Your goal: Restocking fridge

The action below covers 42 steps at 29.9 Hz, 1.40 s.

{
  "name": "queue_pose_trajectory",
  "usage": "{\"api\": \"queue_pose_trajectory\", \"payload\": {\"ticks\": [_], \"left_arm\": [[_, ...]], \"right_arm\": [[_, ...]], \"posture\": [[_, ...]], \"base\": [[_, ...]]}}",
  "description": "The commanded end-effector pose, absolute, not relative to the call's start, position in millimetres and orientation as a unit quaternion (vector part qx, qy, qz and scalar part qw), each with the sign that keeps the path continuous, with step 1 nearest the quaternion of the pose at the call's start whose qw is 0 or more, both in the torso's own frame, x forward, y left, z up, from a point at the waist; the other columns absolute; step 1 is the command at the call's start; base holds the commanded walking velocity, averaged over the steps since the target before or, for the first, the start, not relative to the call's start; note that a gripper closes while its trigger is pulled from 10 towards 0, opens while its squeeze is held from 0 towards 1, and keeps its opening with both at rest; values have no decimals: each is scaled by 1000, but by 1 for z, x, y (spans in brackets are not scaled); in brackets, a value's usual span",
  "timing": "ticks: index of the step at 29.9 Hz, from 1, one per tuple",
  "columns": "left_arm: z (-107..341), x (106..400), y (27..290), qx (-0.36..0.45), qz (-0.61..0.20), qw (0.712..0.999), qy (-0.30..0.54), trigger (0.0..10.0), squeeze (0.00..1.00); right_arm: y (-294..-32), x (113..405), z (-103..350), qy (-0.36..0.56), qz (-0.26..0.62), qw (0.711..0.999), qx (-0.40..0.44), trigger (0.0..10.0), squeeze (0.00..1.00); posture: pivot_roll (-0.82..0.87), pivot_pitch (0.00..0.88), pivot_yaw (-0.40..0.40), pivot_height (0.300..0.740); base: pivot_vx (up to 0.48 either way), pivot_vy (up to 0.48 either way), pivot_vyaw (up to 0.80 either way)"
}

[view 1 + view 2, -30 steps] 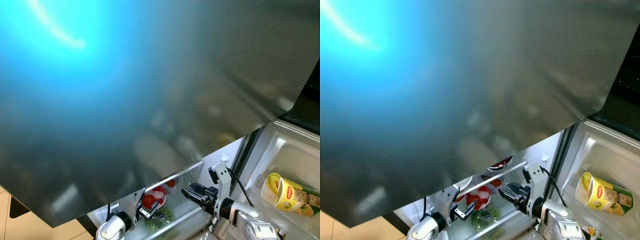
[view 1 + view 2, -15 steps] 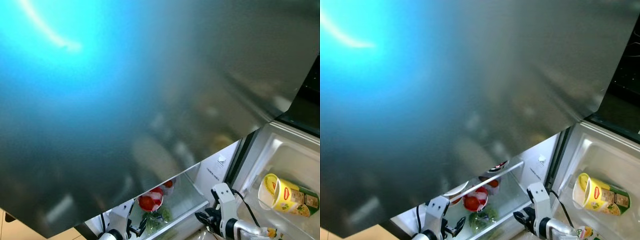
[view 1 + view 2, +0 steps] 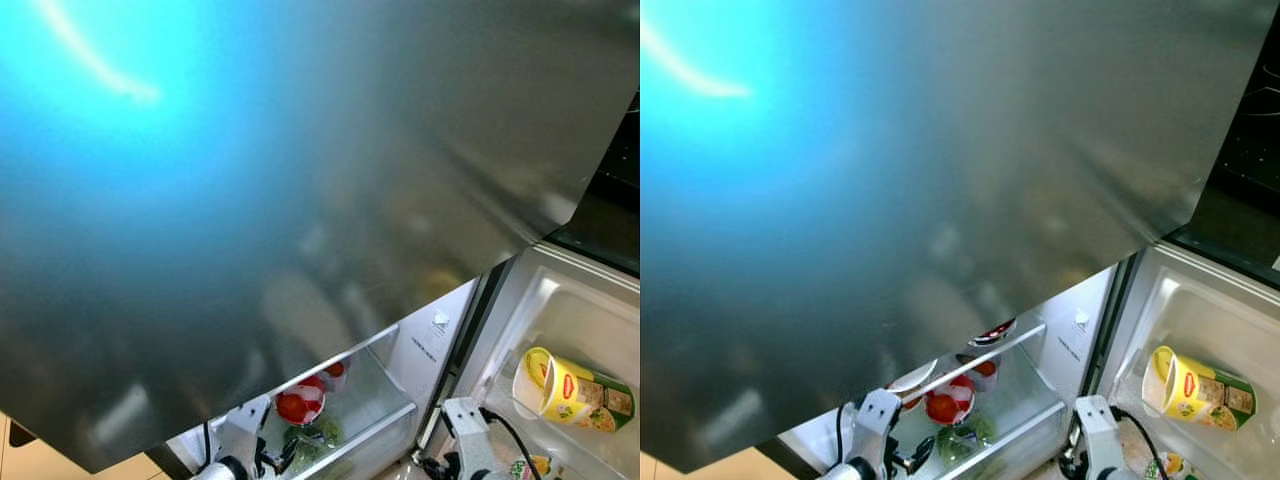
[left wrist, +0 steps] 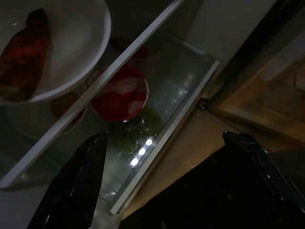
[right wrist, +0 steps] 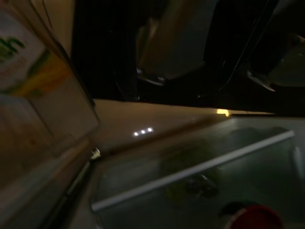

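The head views are dominated by a large grey-blue fridge door panel (image 3: 300, 200), blurred, spanning from 9 o'clock to 2 o'clock. Below it, at 6 o'clock, the open fridge interior shows a glass shelf (image 3: 975, 362) with a white front rail, and beneath it a clear crisper drawer (image 3: 350, 425). A red-and-white container (image 3: 298, 405) sits at the drawer, with leafy greens (image 3: 318, 437) just beside it at 5 o'clock of the container. A white plate (image 4: 52, 52) carrying a dark red food item rests on the shelf. At 4 o'clock, the open door's inner compartment (image 3: 1210, 330) holds a yellow labelled tub (image 3: 1185, 385), lying tilted on its side. The left end effector (image 4: 162, 181) is positioned low in front of the crisper drawer; in the left wrist view its two black fingers (image 4: 78, 186) are spread wide apart, with nothing between them and no contact with the shelf rail or drawer. The left arm's wrist housing (image 3: 875, 412) appears at 7 o'clock of the right eye view. The right end effector (image 3: 440, 468) sits at the lower frame edge, near the drawer's right corner at 5 o'clock; its finger spacing cannot be determined, as the right wrist view is dark and blurred.
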<state>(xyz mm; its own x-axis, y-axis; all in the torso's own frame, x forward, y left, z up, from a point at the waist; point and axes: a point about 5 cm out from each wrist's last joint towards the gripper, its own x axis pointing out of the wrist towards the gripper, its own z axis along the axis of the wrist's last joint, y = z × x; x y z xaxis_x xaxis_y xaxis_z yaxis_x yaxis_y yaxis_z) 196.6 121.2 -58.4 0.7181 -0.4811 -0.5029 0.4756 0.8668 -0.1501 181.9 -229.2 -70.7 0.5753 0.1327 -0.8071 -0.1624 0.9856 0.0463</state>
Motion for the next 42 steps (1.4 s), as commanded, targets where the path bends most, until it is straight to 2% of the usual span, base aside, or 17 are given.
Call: {"api": "queue_pose_trajectory", "payload": {"ticks": [1,15,26,34,42], "left_arm": [[-60,197,125,6,-261,924,280,10000,0],[-59,200,120,13,-263,923,281,10000,0],[-62,197,125,5,-244,924,295,10000,0],[-68,189,133,-2,-221,922,318,10000,0],[-76,178,150,-32,-165,921,351,10000,0]], "right_arm": [[-229,175,-75,463,72,883,-18,10000,0],[-233,152,-87,500,49,864,-36,10000,0],[-236,150,-87,507,43,860,-49,10000,0],[-237,147,-88,514,48,855,-61,10000,0],[-235,143,-90,519,55,851,-65,10000,0]], "posture": [[-77,0,59,740],[-81,0,61,740],[-82,0,54,740],[-80,0,45,740],[-80,0,39,740]], "base": [[-319,0,0],[-377,0,0],[-425,0,0],[-433,0,0],[-377,0,0]]}}
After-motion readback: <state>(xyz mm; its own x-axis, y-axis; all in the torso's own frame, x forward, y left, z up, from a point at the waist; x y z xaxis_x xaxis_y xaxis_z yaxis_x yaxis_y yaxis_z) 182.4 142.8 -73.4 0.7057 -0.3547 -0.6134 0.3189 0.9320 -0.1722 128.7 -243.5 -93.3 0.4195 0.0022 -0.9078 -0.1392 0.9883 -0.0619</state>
